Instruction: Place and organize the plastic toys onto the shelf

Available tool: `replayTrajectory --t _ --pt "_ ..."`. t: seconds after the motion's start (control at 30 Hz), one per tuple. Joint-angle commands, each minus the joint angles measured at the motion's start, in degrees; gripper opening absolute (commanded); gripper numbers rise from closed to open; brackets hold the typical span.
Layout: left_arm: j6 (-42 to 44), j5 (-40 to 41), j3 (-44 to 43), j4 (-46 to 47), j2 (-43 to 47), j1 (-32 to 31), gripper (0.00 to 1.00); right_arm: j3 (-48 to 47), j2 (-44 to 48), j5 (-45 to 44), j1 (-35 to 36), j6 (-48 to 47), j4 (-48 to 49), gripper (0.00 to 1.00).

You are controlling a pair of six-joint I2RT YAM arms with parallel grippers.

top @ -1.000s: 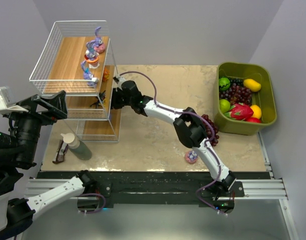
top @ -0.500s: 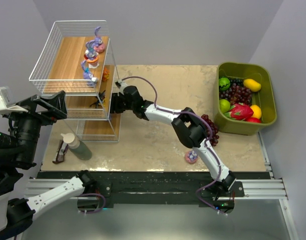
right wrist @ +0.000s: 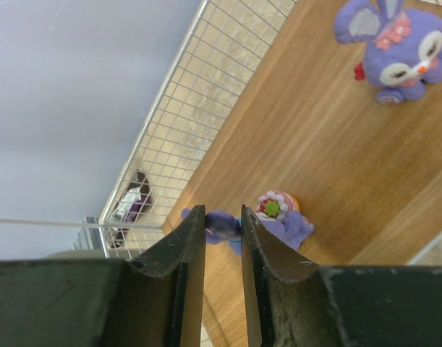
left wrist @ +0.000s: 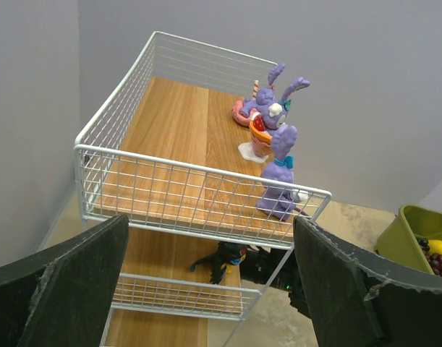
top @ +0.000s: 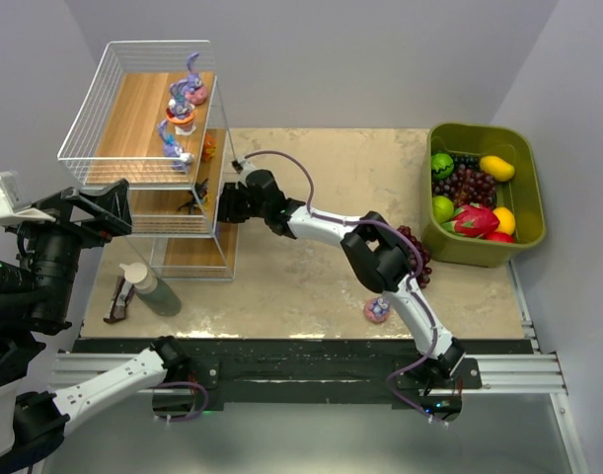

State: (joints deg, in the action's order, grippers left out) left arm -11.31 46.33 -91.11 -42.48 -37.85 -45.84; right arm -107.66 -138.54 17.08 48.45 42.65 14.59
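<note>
The shelf (top: 133, 118) stands at the far left of the table. Purple bunny toys (top: 183, 99) stand on its top board, and a black insect toy (top: 195, 197) and an orange toy (top: 209, 148) sit lower down. My right gripper (top: 222, 205) reaches into the bottom tier. In the right wrist view its jaws (right wrist: 222, 213) pinch a purple limb of a toppled purple toy (right wrist: 286, 224) that carries a small cake. Another bunny (right wrist: 394, 50) stands further along the board. One toy on a pink base (top: 377, 310) lies on the table. My left gripper (left wrist: 210, 289) hovers open, facing the shelf.
A dark grape bunch (top: 414, 252) lies beside my right arm. The olive bin (top: 533, 212) of fruits sits at the far right. A bottle (top: 151, 288) and a small dark tool (top: 118, 299) lie near the shelf's front left corner.
My right gripper slid slightly down and nearer in the bottom tier, and its jaws have narrowed onto the toppled purple toy. The left arm has not moved.
</note>
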Motion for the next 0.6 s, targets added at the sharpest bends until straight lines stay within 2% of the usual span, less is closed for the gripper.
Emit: replayTrajectory --t 0.0,0.1,0.43,0.57 --pt "0.4 0.8 -0.3 0.7 0.3 -0.2 1.0 1.9 6.5 -2.8 -0.2 0.0 1.0 0.06" --pt "0.4 0.8 -0.2 0.7 0.3 -0.1 0.99 3.5 8.8 -4.3 -0.5 0.1 0.6 0.0" --pt "0.2 0.4 -0.6 0.8 0.2 -0.2 0.99 15.0 22.3 -18.3 -1.8 3.1 -11.3 0.0" --pt "0.1 0.2 -0.2 1.2 0.1 -0.1 0.99 20.9 26.3 -23.8 -1.9 4.3 -12.0 0.0"
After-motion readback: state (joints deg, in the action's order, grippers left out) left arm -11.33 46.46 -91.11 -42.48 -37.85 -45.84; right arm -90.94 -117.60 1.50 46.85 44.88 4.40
